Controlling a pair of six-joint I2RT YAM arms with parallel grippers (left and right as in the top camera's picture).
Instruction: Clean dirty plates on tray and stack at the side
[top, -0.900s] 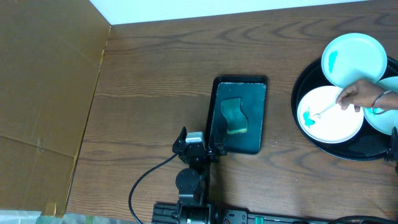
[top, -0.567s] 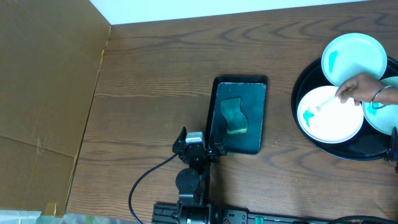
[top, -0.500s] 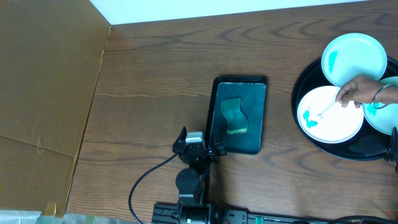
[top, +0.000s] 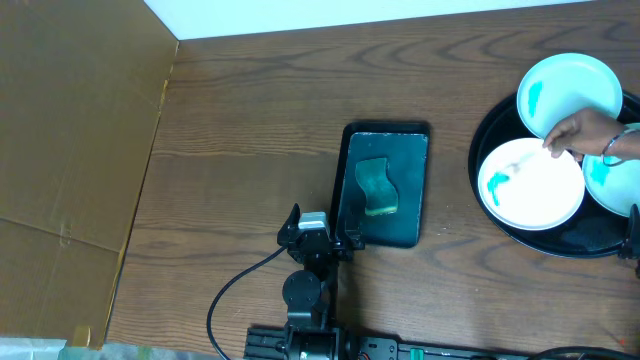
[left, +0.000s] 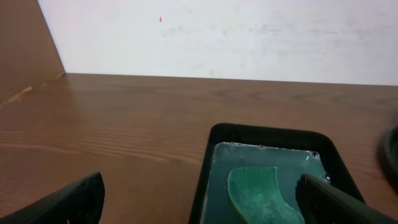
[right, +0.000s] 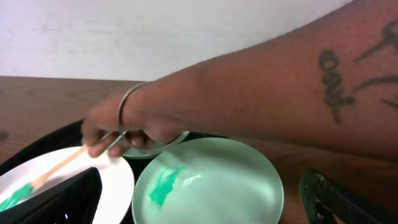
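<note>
The left gripper (left: 199, 186) and right gripper (right: 200, 177) both stand wide open, holding nothing. Three teal-smeared plates (top: 530, 190) lie on the round black tray (top: 482, 135) at the right edge of the table (top: 250, 120), where a person's hand (top: 578, 131) holds a stick (right: 59, 167) over one. The forearm tattoo (right: 333, 81) shows lettering too unclear to read.

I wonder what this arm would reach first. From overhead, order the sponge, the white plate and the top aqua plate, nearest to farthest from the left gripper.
From the left gripper:
1. sponge, just ahead in the small tray.
2. white plate, right, on the black tray.
3. aqua plate, right, farther back.
</note>
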